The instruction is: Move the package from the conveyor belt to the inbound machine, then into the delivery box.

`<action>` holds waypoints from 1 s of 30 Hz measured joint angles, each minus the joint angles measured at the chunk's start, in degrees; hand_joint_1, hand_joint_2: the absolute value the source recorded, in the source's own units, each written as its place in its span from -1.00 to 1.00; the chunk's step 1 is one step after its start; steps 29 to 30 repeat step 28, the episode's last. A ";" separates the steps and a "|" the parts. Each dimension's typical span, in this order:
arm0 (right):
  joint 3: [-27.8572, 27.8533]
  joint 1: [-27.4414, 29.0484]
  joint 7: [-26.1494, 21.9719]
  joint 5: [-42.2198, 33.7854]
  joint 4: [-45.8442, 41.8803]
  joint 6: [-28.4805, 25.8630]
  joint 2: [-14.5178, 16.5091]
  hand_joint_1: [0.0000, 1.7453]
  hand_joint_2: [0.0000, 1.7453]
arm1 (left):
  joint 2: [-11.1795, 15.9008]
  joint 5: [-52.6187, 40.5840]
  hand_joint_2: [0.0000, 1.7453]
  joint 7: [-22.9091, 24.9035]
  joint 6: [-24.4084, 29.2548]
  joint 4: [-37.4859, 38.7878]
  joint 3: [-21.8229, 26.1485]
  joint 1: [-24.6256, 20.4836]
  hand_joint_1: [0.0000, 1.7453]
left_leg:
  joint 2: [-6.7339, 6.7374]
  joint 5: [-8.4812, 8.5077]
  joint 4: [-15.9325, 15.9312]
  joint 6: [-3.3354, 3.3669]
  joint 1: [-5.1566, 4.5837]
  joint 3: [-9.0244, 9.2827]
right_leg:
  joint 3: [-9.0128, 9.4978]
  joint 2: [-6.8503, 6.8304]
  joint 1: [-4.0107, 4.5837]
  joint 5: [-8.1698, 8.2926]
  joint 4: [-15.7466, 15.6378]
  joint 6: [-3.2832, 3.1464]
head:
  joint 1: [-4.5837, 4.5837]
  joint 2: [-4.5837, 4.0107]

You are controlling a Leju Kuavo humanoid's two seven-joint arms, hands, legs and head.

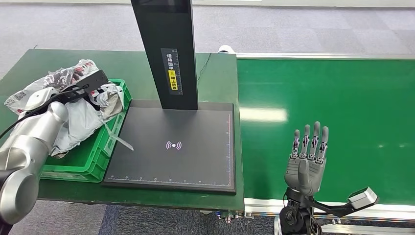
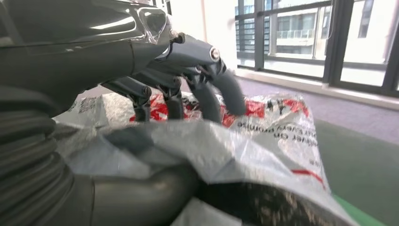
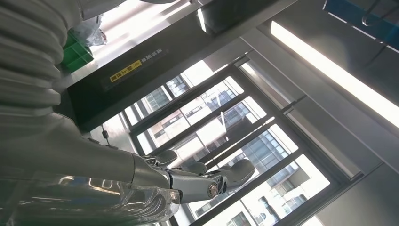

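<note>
A crumpled grey-white plastic package lies in the green delivery box at the left of the table. My left hand is over it, largely hidden behind the wrist camera. In the left wrist view the package lies across the thumb, while the dark fingers curve above it with a gap, not gripping. My right hand is open, fingers straight and apart, above the near edge of the green conveyor belt. In the right wrist view the right hand holds nothing.
The inbound machine's black plate with its tall black column stands between box and belt. Another package with red print lies further back in the box. A clear plastic strip sticks out over the box's edge.
</note>
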 joint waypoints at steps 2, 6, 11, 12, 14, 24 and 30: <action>-0.02 0.03 0.00 0.01 0.01 0.00 0.00 -1.00 1.00 | -0.04 0.05 1.00 -1.10 0.80 0.00 0.32 0.01 -1.00 | 0.00 0.00 0.00 0.00 0.00 0.00 | 0.00 0.00 0.00 0.00 0.00 0.00 | 0.00 0.00; -0.10 0.03 0.00 0.09 0.01 0.00 0.00 -1.00 1.00 | -0.25 -0.21 1.00 -2.80 2.05 -0.05 0.57 0.06 -1.00 | 0.00 0.00 0.00 0.00 0.00 0.00 | 0.00 0.00 0.00 0.00 0.00 0.00 | 0.02 0.00; -0.29 0.03 0.00 0.19 0.01 0.02 0.00 -1.00 1.00 | -0.57 -1.25 1.00 -4.37 7.76 -0.65 0.55 0.99 -1.00 | 0.00 0.00 0.00 0.00 -0.01 0.00 | -0.01 0.00 -0.01 0.00 0.00 0.00 | 0.01 0.00; -0.35 0.06 0.00 0.20 0.01 0.02 0.00 -1.00 1.00 | -0.60 -1.25 1.00 -4.78 9.85 -1.18 0.58 1.49 -1.00 | 0.01 0.00 0.00 0.00 -0.01 0.00 | -0.01 0.00 -0.01 0.00 0.00 0.00 | 0.01 0.00; -0.46 0.27 0.04 0.21 -0.09 0.03 0.00 -1.00 1.00 | -0.61 -1.22 1.00 -5.51 15.74 -3.13 0.81 3.32 -1.00 | 0.02 -0.01 0.00 0.00 -0.01 0.00 | -0.01 0.01 -0.01 0.00 0.00 0.00 | -0.01 0.00; -1.16 1.86 0.46 0.70 -1.90 0.13 0.05 -1.00 1.00 | -1.78 -4.00 1.00 -4.71 30.99 -25.22 6.08 21.42 -1.00 | 0.05 -0.04 0.00 -0.01 -0.01 0.00 | -0.04 0.02 -0.01 -0.02 -0.02 0.01 | 0.02 0.00; -1.33 2.02 0.46 0.72 -2.08 0.17 0.09 -1.00 1.00 | -2.86 -6.96 1.00 -4.38 32.94 -31.09 7.80 25.63 -1.00 | 0.04 -0.04 0.00 -0.01 -0.01 0.01 | -0.03 0.02 -0.01 -0.02 -0.03 0.01 | 0.00 0.00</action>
